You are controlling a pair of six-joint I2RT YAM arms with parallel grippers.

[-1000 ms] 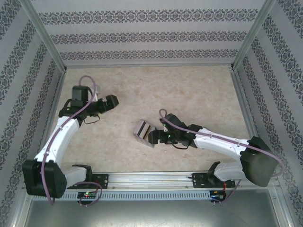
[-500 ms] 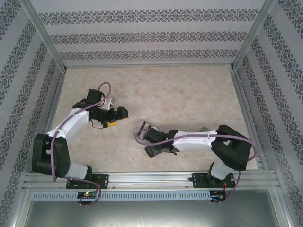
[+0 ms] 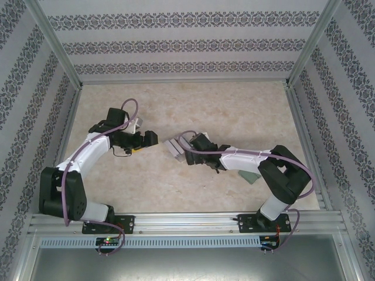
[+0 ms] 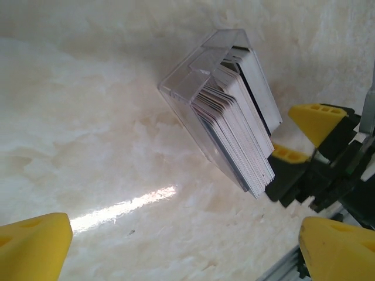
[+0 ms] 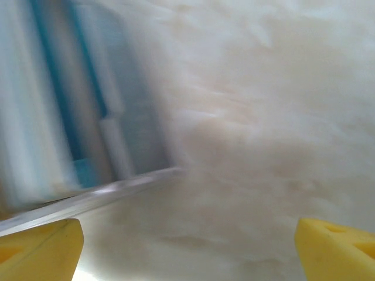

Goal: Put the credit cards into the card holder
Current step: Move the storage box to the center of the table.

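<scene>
Nothing done yet: credit cards (image 4: pixel 240 140) sit stacked in a clear stand (image 4: pixel 193 88) between left gripper (image 4: pixel 184 249) and right gripper (image 5: pixel 187 249), both gaping and empty, card holder (image 3: pixel 250 175) well apart by the right arm.

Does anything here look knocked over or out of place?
The clear card stand, packed with cards, seems to lie tipped over, its cards pointing sideways at the right gripper. The grey-green wallet sits half under the right arm, away from the cards.
</scene>
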